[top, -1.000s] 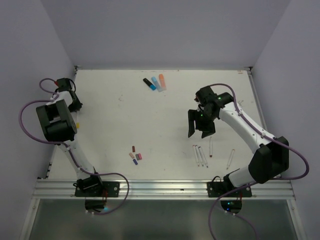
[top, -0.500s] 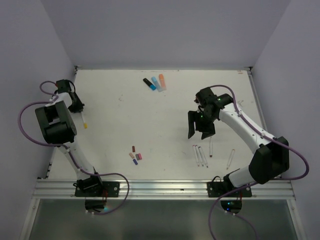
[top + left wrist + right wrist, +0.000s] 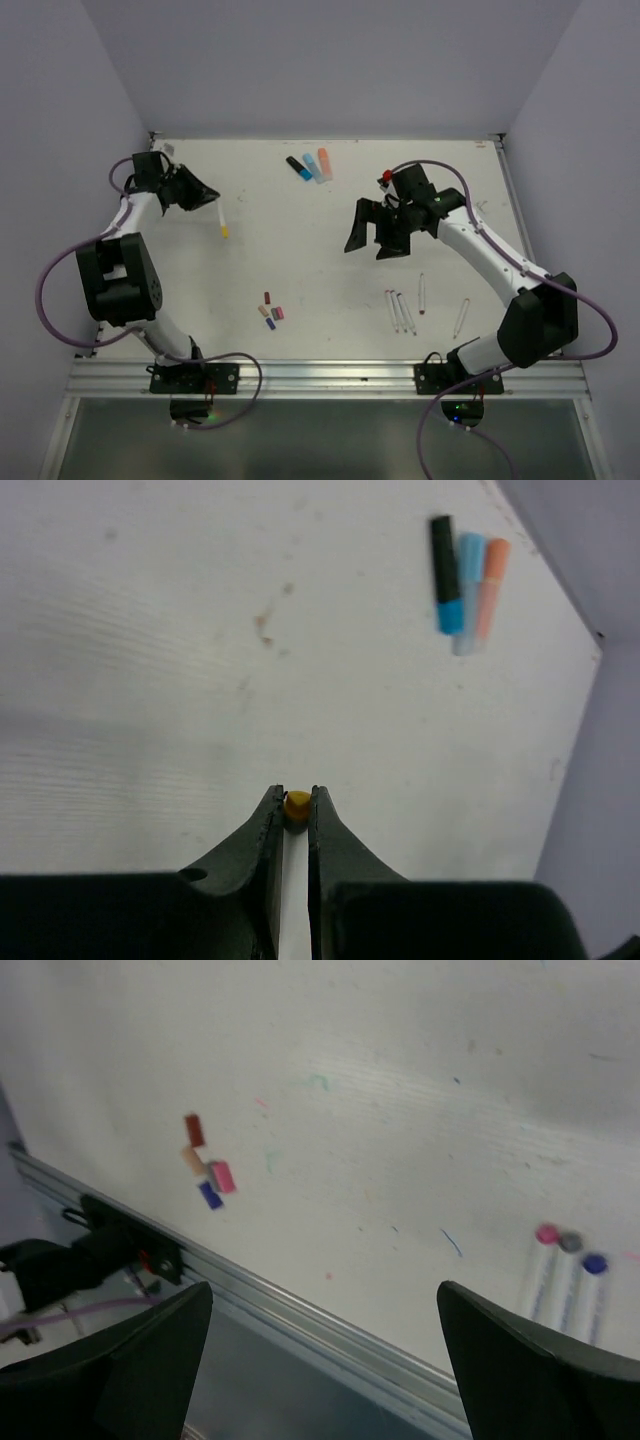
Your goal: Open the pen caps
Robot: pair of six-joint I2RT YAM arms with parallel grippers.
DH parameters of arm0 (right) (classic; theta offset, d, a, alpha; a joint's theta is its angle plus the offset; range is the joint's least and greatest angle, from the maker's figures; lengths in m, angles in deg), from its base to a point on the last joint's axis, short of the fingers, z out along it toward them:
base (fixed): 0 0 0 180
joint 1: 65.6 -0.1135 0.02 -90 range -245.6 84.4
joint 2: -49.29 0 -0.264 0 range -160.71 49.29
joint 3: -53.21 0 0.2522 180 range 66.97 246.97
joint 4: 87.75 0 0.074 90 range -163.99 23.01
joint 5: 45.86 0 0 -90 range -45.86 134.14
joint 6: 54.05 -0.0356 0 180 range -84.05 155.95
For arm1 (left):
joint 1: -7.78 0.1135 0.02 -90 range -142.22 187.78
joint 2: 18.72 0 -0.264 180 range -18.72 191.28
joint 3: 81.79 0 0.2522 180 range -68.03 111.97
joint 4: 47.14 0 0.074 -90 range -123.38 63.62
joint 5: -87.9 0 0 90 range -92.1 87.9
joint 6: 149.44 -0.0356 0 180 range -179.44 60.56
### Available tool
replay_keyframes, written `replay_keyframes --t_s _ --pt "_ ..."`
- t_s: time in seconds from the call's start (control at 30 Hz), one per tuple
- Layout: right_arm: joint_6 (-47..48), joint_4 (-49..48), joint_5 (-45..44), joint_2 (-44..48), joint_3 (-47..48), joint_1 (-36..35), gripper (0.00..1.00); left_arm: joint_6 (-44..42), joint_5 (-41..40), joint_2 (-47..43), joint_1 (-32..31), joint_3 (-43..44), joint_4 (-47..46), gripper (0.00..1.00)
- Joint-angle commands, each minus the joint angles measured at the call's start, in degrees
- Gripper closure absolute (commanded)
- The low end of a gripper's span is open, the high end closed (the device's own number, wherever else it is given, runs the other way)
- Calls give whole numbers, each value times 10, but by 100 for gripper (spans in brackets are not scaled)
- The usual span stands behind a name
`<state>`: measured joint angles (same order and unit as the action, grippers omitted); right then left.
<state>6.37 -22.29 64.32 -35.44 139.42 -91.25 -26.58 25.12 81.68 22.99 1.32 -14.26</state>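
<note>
- L gripper (image 3: 292, 818) clamped shut on white pen (image 3: 220, 214); yellow cap (image 3: 296, 803) on pen's free end, over table's (image 3: 300, 250) left-rear part
- R gripper (image 3: 371, 236) jaws wide apart, holding nothing; hovers right of centre
- loose caps (image 3: 270, 312) clustered nr front edge; capped markers (image 3: 309, 166) side by side at rear; uncapped pens (image 3: 401, 311) front right

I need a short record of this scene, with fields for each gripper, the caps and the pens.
left gripper: shut on a white pen, yellow cap at its free end
right gripper: open, empty, above the table
loose caps: small cluster, middle near side
markers: three side by side, far side
thin pens: five, lying near right arm's base
</note>
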Motion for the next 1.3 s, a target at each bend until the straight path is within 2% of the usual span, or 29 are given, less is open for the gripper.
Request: replay_keyframes --t_s 0.0,0.13,0.2,0.3,0.4,0.53,0.77,1.1,1.27 --pt "-97 -167 90 42 -26 -3 1 119 100 -64 -63 -24 -94 100" --pt "-130 -234 143 59 -50 -4 1 192 101 -107 -170 -53 -151 100" --pt "-125 -241 159 67 -49 -4 2 232 96 -133 -200 -77 -181 100" --pt "-132 -282 187 87 -62 -4 7 277 78 -169 -253 -110 -232 100" --pt "-160 -350 189 120 -103 -6 16 335 60 -204 -300 -146 -278 100" --pt "-164 -383 167 142 -139 -31 27 386 42 -244 -336 -171 -290 100" --pt "-172 -419 137 139 -151 -90 34 408 22 -262 -393 -176 -292 100" --pt "-181 -434 115 140 -152 -99 42 418 6 -269 -453 -170 -290 100" --pt "-177 -431 103 144 -160 -99 51 423 0 -274 -471 -169 -290 100"
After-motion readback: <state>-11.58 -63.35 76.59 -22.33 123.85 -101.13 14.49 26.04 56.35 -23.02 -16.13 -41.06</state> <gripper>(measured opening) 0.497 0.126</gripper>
